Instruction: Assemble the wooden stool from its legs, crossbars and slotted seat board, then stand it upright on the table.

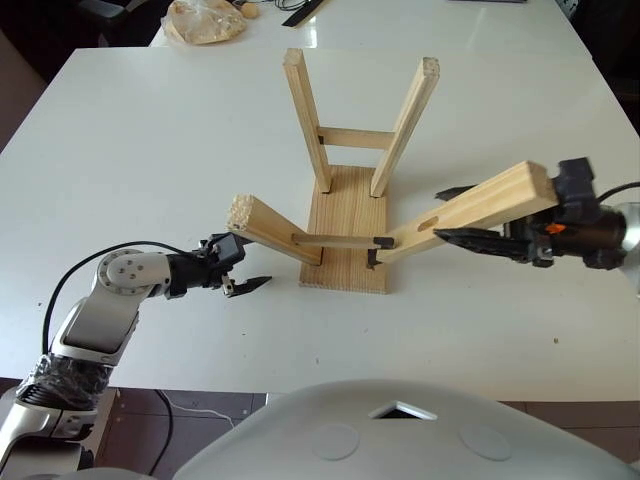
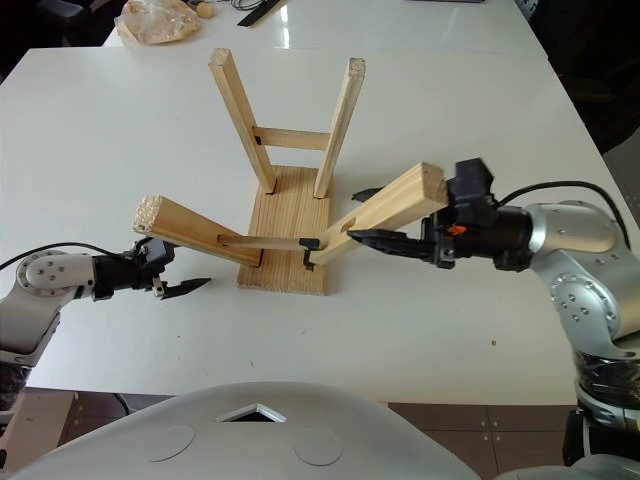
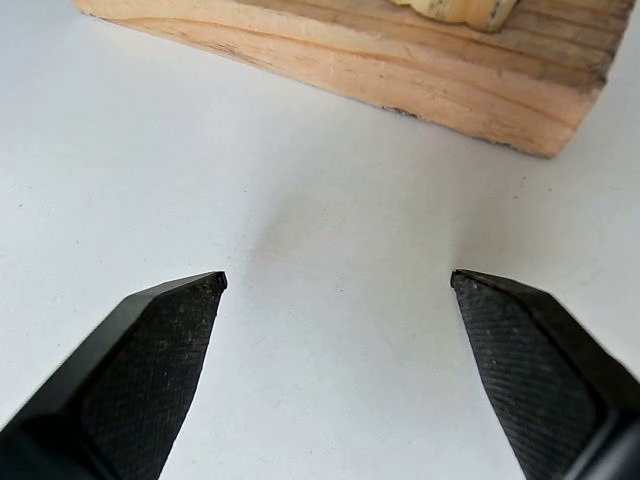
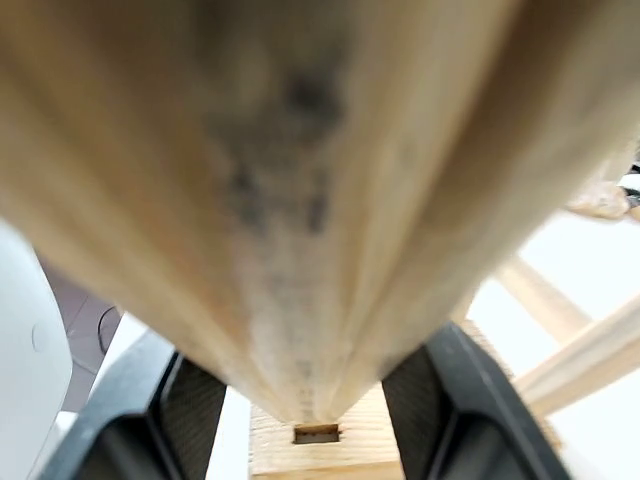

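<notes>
Stool inverted | right end effector clamps leg | left end effector gaping

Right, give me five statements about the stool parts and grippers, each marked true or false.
1. The flat slotted wooden seat board lies on the white table. True.
2. The left gripper grips the near left wooden leg. False: it is open and empty beside that leg.
3. A thin wooden crossbar joins the two far wooden legs. True.
4. The right gripper is empty. False: it is shut on the near right wooden leg.
5. The far legs' feet rest on the table. False: they point up from the board.
</notes>
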### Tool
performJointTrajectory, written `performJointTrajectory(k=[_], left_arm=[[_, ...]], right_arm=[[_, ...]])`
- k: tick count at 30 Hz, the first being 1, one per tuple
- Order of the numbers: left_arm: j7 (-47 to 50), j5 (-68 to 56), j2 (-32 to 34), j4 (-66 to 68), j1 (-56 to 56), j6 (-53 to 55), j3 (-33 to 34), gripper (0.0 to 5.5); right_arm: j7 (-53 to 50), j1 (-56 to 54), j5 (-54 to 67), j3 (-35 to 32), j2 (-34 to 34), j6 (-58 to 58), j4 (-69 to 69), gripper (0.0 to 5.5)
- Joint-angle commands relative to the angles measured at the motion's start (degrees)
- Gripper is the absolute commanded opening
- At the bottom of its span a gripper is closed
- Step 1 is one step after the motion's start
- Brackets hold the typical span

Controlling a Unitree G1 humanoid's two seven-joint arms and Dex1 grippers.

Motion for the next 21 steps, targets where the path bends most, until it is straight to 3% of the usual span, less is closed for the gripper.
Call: performJointTrajectory(k=[1, 14, 21], left_arm=[[-1.2, 0.9, 0.3, 1.2, -1.7, -0.4, -1.0, 4.18], [-2.4, 1.2, 0.3, 1.5, -2.6, -0.4, -1.3, 4.18], [-1.1, 0.8, -0.9, 0.0, -1.5, 0.5, -1.3, 4.18]], right_arm=[[0.3, 0.8, -4.4, 2.4, 1.2, -2.7, -0.2, 2.01], [2.4, -0.5, -12.4, 6.0, 1.8, -8.7, 7.1, 2.01], [7.7, -4.1, -13.1, 9.8, -2.6, -5.6, 8.2, 2.01]])
